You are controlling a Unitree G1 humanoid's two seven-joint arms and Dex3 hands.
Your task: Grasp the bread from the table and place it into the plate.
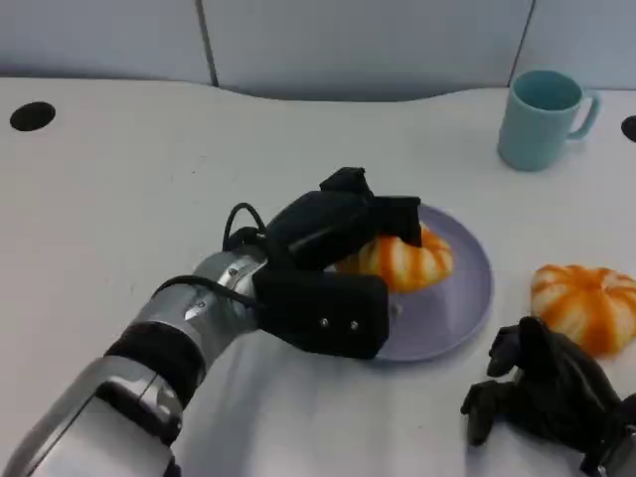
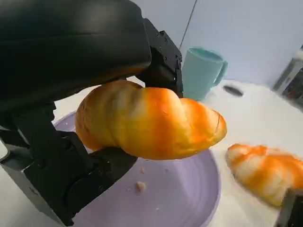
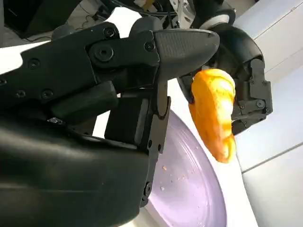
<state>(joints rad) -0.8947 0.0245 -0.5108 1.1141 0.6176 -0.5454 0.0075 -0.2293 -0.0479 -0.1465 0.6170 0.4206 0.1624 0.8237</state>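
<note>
My left hand grips an orange-and-white striped bread and holds it just above the purple plate. In the left wrist view the bread sits between the black fingers, clear of the plate below it. The right wrist view shows the same bread hanging over the plate. A second striped bread lies on the table right of the plate. Below it my right hand hovers just above the table, holding nothing.
A teal mug stands at the back right, beyond the plate. A few crumbs lie on the plate. Dark round holes mark the white table at its far left and far right.
</note>
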